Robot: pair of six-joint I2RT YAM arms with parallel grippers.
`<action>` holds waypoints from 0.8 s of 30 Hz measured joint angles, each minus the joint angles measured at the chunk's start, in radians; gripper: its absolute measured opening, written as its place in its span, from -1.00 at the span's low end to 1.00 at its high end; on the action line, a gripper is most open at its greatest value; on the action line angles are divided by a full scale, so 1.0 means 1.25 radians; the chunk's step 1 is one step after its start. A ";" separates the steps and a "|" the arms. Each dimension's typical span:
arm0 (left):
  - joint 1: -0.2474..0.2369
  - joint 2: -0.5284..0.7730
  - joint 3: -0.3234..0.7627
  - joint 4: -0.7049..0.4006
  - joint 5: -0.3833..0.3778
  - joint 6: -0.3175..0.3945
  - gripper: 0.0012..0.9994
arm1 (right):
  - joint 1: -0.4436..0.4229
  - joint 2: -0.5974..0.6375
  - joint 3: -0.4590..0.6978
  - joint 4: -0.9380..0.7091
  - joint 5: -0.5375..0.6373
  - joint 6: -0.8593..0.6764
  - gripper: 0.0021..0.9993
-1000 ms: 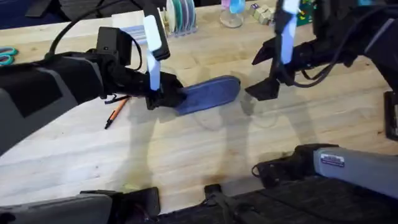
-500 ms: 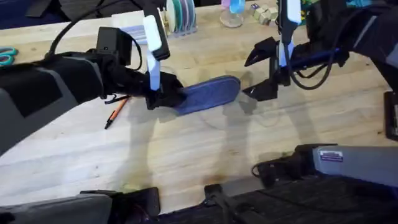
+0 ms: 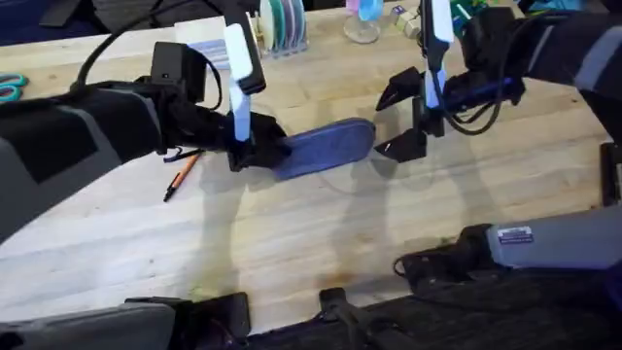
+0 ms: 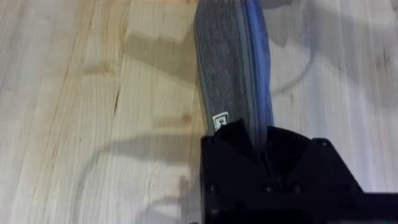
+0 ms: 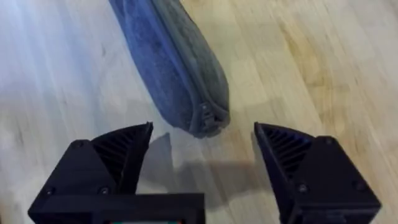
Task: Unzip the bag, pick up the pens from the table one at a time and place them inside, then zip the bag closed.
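Note:
The blue-grey bag (image 3: pixel 326 147) is held slanted above the table (image 3: pixel 321 243), its zip closed along the top. My left gripper (image 3: pixel 260 151) is shut on the bag's left end; the left wrist view shows the bag (image 4: pixel 230 68) running out from between the fingers. My right gripper (image 3: pixel 398 119) hovers open just off the bag's right end, and in the right wrist view that rounded end (image 5: pixel 202 115) sits between and just ahead of the spread fingers (image 5: pixel 115 152). An orange pen (image 3: pixel 182 175) with a black tip lies left of the bag, partly under the left arm.
At the table's far edge stand a white slatted box (image 3: pixel 277 27) with coloured discs, a clear cup (image 3: pixel 362 24) and small blocks (image 3: pixel 408 19). Teal-handled scissors (image 3: pixel 10 87) lie at the far left. Bare wood stretches in front of the bag.
My right gripper has moved left toward the bag's right end, closing most of the gap. The left gripper and the bag have stayed put.

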 joint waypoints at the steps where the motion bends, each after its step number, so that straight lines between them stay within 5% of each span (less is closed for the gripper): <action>1: 0.000 0.000 0.000 0.000 0.000 0.000 -0.92 | 0.000 0.009 0.000 0.011 -0.006 0.000 1.00; 8: 0.000 0.000 0.000 0.000 0.000 0.000 -0.91 | 0.000 0.046 0.001 0.046 -0.037 -0.011 0.94; 15: 0.000 0.000 0.000 0.000 0.000 0.000 -0.91 | 0.011 0.050 0.001 0.046 -0.043 -0.012 0.40; 22: 0.000 0.000 0.000 0.000 0.000 0.000 -0.91 | 0.027 0.050 0.001 0.042 -0.040 -0.012 -0.49; 24: 0.000 0.000 0.000 0.000 0.001 0.000 -0.91 | 0.027 0.050 0.001 0.041 -0.039 -0.012 -0.56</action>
